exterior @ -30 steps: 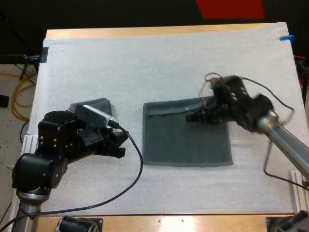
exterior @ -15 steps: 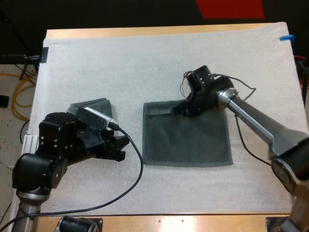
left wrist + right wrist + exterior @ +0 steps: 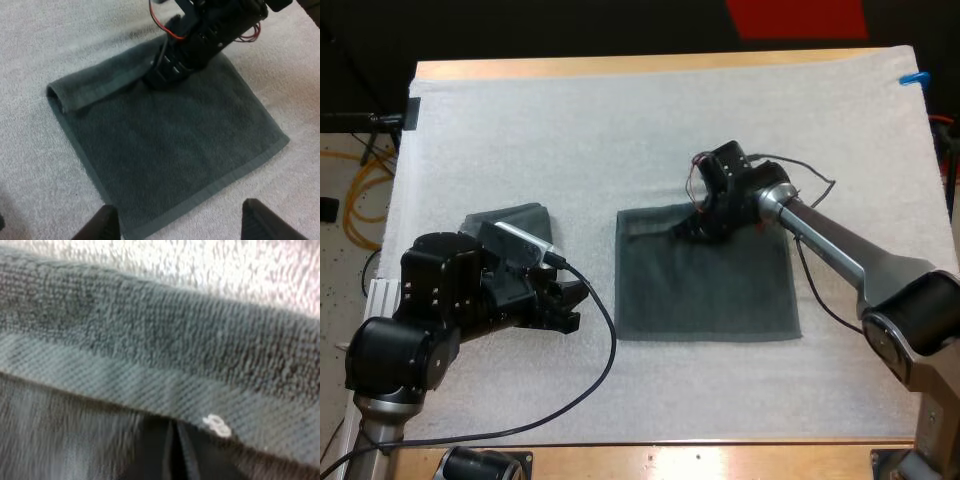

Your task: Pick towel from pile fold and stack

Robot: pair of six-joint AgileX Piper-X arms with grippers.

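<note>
A dark grey-green towel (image 3: 705, 280) lies flat in the middle of the mat, with a strip (image 3: 100, 85) of its far edge folded over. My right gripper (image 3: 687, 229) (image 3: 170, 450) is shut, its tips pressed against that folded hem (image 3: 150, 385) near the middle of the far edge. My left gripper (image 3: 566, 304) (image 3: 180, 225) hovers open just left of the towel, its fingertips (image 3: 102, 225) apart and clear of the near edge. A second, folded towel (image 3: 515, 220) lies at the left, partly hidden behind my left arm.
The white mat (image 3: 650, 130) stretches bare beyond the towels and along the near side. The wooden table's far edge (image 3: 650, 64) runs behind it. My right arm (image 3: 840, 250) reaches across the towel's far right corner.
My right gripper has swung left from over the towel's right part to its folded far edge and slowed there. The left arm has stayed put.
</note>
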